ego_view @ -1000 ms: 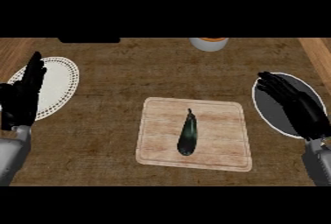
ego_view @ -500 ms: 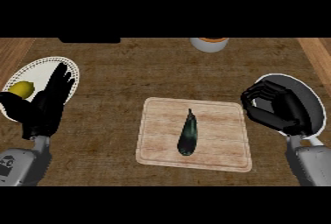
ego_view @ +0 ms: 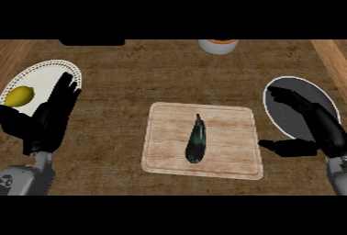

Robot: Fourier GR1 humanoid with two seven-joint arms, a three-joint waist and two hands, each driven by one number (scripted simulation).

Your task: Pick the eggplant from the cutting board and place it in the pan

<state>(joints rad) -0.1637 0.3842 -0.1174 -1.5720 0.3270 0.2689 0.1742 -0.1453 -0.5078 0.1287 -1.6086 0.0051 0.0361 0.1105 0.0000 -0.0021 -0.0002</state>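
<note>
Eggplant [ego_view: 196,144] lies lengthwise on the cutting board [ego_view: 230,160], stem end pointing away from the robot, no hand touching it. Board sits square on a brown, woven-textured worktop [ego_view: 136,82], roughly centre.

Left hand [ego_view: 46,120]: near the view's left edge, fingers straight and together, reaching up over the rim of a white plate [ego_view: 47,75]; holds nothing. A yellow lemon [ego_view: 19,96] rests on that plate, just beside the hand.

Right hand [ego_view: 313,124]: fingers spread apart from the thumb, empty, lying over the dark pan [ego_view: 298,89] with its pale rim; thumb points toward the board's right edge, not touching the board.

Far edge: a white cup [ego_view: 218,46] with an orange top, partly cut off. A dark object [ego_view: 92,42] sits at the far left edge. No legible writing anywhere.
</note>
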